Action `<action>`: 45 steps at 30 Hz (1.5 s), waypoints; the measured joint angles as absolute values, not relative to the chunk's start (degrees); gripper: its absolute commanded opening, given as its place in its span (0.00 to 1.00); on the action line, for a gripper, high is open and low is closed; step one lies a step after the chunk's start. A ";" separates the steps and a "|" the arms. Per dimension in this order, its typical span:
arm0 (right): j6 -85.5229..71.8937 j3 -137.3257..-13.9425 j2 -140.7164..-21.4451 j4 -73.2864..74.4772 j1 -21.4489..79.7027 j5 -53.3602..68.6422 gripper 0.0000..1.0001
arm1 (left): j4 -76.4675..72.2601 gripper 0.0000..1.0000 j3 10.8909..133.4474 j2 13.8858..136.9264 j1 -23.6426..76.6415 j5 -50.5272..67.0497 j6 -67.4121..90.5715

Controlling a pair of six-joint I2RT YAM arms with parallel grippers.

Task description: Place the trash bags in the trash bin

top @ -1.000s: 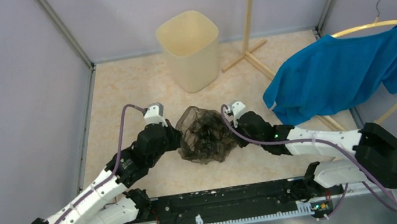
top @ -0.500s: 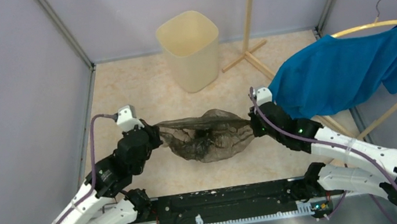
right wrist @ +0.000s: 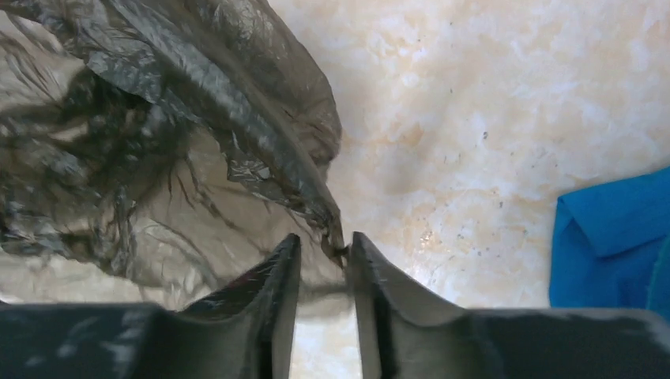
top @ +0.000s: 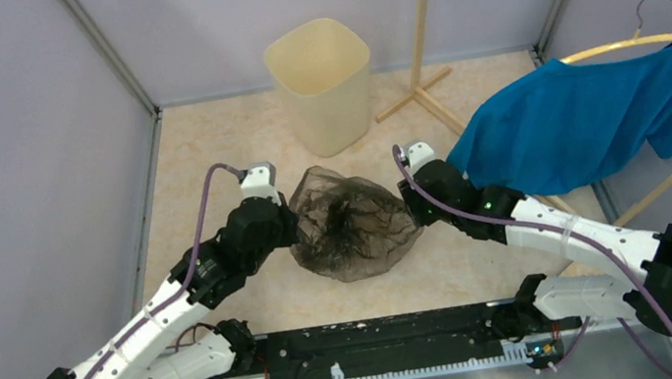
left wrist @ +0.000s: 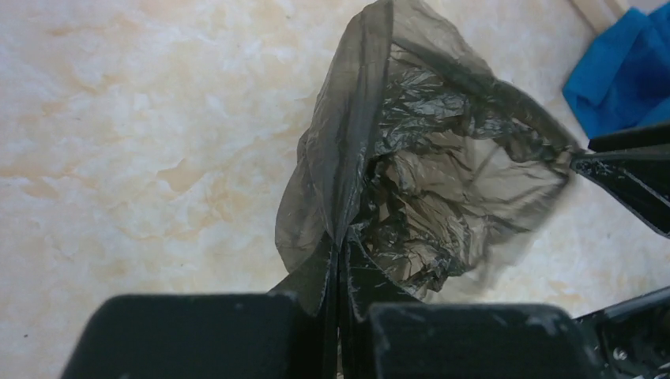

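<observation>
The trash bag (top: 352,225) is between the two grippers near the centre of the marbled tabletop (top: 200,169), outside the trash bin (top: 322,82). The left gripper (top: 292,225) grips the left edge of the bag. In the left wrist view its fingers (left wrist: 237,335) are pressed fully together, with a fold of the dark film clamped between them at the left gripper (left wrist: 340,264), and the trash bag (left wrist: 419,166) fans out from that pinch point. The right gripper (top: 408,205) is letting go of the opposite edge. In the right wrist view the right gripper (right wrist: 325,238) shows a narrow gap between its fingers (right wrist: 371,284), and a thin twisted strip of the trash bag (right wrist: 142,134) is loose in that gap. The bag's mouth is drawn into a rounded, wrinkled pouch, with the film bunched darkest at its centre. Whether its underside touches the tabletop cannot be determined. The trash bin stands upright at the far side of the surface, opening upward, well apart from the bag. A blue garment (top: 580,120) hangs on a hanger (top: 624,43) to the right, near the right arm.
</observation>
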State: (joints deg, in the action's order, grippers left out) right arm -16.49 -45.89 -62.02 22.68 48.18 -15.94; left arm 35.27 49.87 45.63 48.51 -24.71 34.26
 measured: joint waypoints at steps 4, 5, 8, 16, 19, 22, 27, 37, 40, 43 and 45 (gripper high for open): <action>-12.95 -45.89 -62.65 24.27 48.29 -14.90 0.68 | 34.24 0.00 49.87 47.88 48.51 -19.97 30.81; -11.99 -45.89 -62.63 24.14 48.49 -14.33 0.74 | 33.74 0.00 49.89 47.81 48.51 -18.98 29.74; -9.26 -45.91 -62.63 22.72 49.15 -11.81 0.86 | 32.75 0.00 50.81 47.75 48.51 -16.60 26.48; -3.60 -47.07 -64.77 9.08 49.23 -2.33 0.88 | 31.35 0.00 53.82 47.31 48.51 -14.04 21.39; -2.57 -48.40 -67.75 3.88 48.56 2.07 0.78 | 31.38 0.00 54.15 47.09 48.51 -13.30 20.38; -2.61 -49.67 -70.72 -0.19 48.25 7.42 0.71 | 31.42 0.00 54.24 47.00 48.51 -12.82 19.46; -4.62 -49.93 -74.06 -6.04 48.23 13.78 0.24 | 31.44 0.04 54.35 47.07 48.51 -12.36 18.39; -24.16 -46.81 -70.15 -1.54 47.20 -10.96 0.00 | 31.27 0.98 55.42 49.52 48.47 -21.21 23.70; -28.16 -45.23 -68.45 1.50 46.30 -17.12 0.00 | 30.68 0.98 55.40 50.50 48.47 -21.04 25.89; -29.91 -43.38 -67.31 3.38 44.77 -20.16 0.00 | 29.80 0.98 54.96 51.11 48.47 -19.90 28.27; -30.50 -41.87 -66.32 4.23 43.66 -20.82 0.00 | 28.58 0.98 52.95 50.98 48.47 -18.79 30.35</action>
